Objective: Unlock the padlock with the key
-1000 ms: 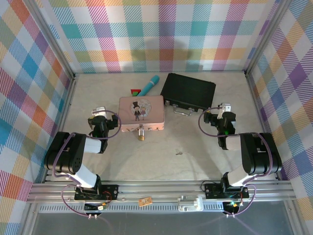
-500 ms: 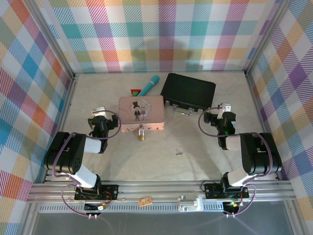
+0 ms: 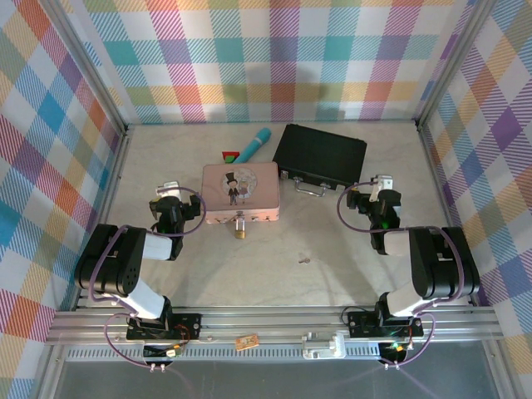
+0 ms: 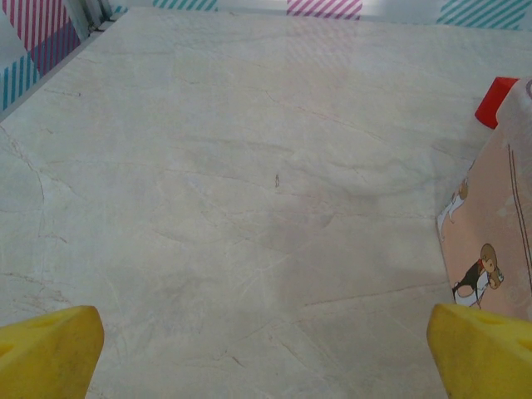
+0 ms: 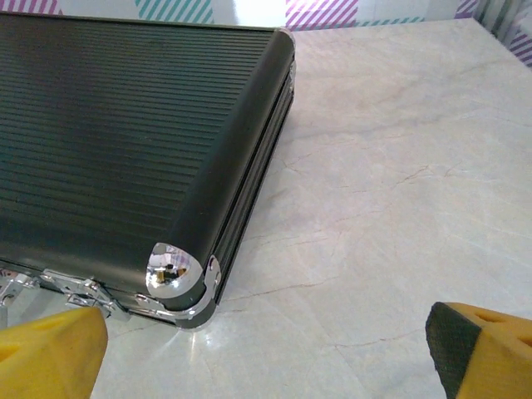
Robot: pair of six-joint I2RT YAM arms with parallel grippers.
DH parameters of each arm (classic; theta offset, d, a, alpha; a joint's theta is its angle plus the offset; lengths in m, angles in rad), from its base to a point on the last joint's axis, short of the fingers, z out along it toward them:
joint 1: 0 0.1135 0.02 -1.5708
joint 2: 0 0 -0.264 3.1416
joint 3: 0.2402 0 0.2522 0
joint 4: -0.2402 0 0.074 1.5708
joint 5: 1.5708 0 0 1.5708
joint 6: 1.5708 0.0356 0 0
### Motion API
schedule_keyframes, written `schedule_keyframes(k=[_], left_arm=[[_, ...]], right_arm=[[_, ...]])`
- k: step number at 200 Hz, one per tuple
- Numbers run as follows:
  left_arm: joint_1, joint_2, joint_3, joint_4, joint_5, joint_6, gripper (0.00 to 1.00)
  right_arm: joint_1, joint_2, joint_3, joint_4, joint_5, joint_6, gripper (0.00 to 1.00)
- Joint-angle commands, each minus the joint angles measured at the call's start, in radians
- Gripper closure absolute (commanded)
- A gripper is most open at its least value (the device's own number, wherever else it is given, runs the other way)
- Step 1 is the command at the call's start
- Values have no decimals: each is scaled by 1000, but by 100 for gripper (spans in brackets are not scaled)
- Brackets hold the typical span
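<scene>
The small brass padlock lies at the front edge of the pink tin, its silver shackle toward the tin's clasp. The tiny grey key lies alone on the table, right of and nearer than the padlock. My left gripper rests left of the tin; in the left wrist view it is open over bare table, with the tin's corner at the right. My right gripper sits right of the black case; in the right wrist view it is open, facing the case's chrome corner.
A black ribbed case with a silver handle lies behind and right of the tin. A teal cylinder and a red-and-green piece lie behind the tin. An orange-brown tag sits on the front rail. Checkered walls enclose the table.
</scene>
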Motion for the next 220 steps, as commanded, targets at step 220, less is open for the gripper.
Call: schedule_keyframes(k=[220], left_arm=[[-148,-400,424,-1103,137,-860,0]], right_arm=[[613,111,807,-1250,-211,460,16]])
